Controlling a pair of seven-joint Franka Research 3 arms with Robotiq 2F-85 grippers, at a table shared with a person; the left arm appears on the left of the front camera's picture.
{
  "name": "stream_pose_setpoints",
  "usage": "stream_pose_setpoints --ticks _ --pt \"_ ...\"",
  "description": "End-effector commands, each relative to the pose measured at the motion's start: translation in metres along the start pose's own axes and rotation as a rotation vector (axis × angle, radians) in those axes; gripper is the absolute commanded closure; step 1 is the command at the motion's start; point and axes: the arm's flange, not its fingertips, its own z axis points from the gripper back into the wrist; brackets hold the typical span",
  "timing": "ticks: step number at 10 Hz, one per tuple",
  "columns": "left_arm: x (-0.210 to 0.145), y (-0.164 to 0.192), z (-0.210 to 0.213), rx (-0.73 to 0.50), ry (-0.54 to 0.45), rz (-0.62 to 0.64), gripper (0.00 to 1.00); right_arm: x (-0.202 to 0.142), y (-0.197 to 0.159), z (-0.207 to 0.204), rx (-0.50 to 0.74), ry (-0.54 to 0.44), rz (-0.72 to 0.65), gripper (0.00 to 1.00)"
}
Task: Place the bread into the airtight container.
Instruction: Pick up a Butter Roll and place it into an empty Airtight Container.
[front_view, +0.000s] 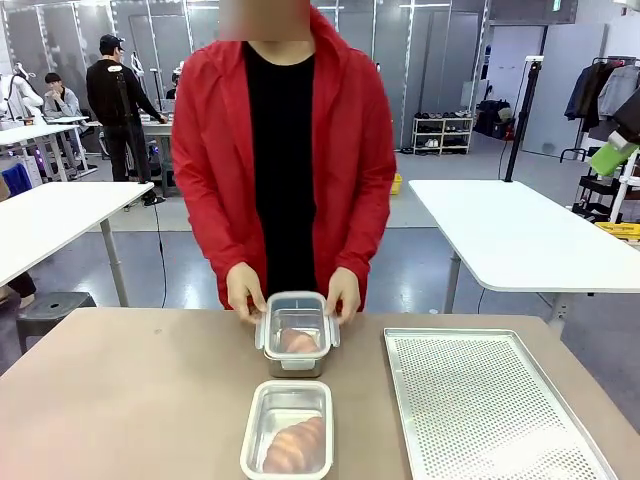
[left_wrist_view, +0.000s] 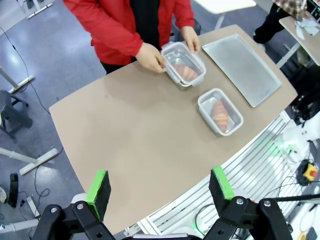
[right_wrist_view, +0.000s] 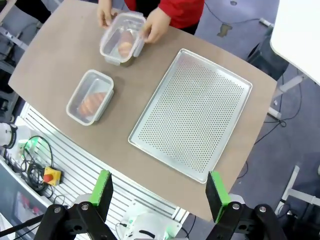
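At the centre of the front view, a person in a red jacket presses a clear lid onto a clear rectangular plastic container (front_view: 297, 333) with one hand (front_view: 243, 291) on its left and the other hand (front_view: 343, 293) on its right; a golden-brown bread roll (front_view: 298, 342) already lies inside. Below it, at the bottom centre, a second clear lidless container (front_view: 287, 428) holds another browned bread roll (front_view: 296, 445). The task therefore looks nearly finished: both breads are boxed, and only sealing remains. A perforated metal baking tray (front_view: 490, 400) lies bare at the lower right.

Both arms hang high above the scene. The left gripper (left_wrist_view: 161, 188) and the right gripper (right_wrist_view: 159, 193) are spread wide, gripping nothing.

The surface is a tan tabletop (front_view: 130, 400). Behind it are white tables, grey flooring and people working at the upper left.
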Motion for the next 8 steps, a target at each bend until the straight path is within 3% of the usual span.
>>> stream_pose_setpoints --ticks 1,8 --pt "0.0015 0.0003 0.0015 0.002 0.007 -0.016 0.00 0.0025 0.0009 0.0013 -0.001 0.000 0.009 0.07" --pt "0.0015 0.0003 0.0015 0.002 0.007 -0.016 0.00 0.0025 0.0009 0.0013 -0.001 0.000 0.009 0.07"
